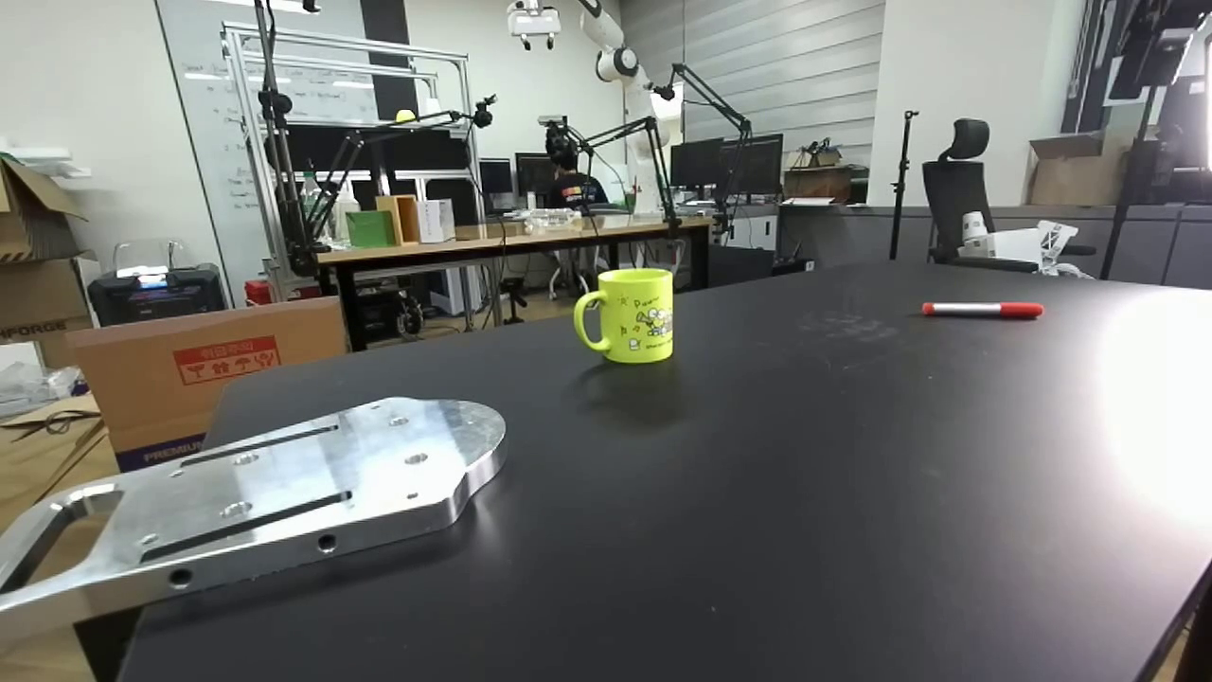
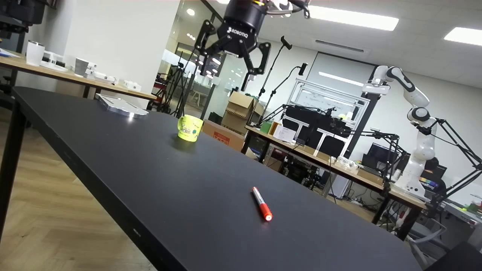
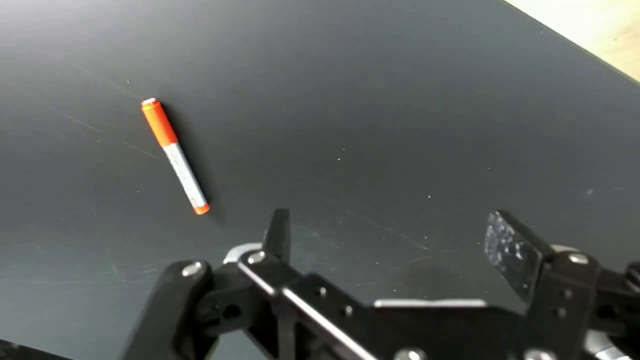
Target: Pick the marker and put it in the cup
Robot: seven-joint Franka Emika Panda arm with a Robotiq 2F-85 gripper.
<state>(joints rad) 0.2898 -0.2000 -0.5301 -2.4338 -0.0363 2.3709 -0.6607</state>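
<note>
The marker is white with a red cap. It lies flat on the black table in both exterior views point(image 1: 985, 310) point(image 2: 261, 203). In the wrist view the marker point(image 3: 176, 157) lies up and to the left of the fingers, with its cap end farther from them. The yellow-green cup stands upright on the table in both exterior views point(image 1: 636, 315) point(image 2: 189, 128), apart from the marker, with its handle on the left. The cup is out of the wrist view. My gripper point(image 2: 229, 71) is open and empty, high above the table. Its fingers point(image 3: 389, 220) are wide apart in the wrist view.
The black table point(image 1: 805, 493) bears a thick silver metal plate point(image 1: 331, 464), also in an exterior view point(image 2: 122, 106) at the table's far end. A table edge point(image 3: 575, 42) shows at the wrist view's upper right. A cardboard box point(image 1: 208, 388) stands beyond the table.
</note>
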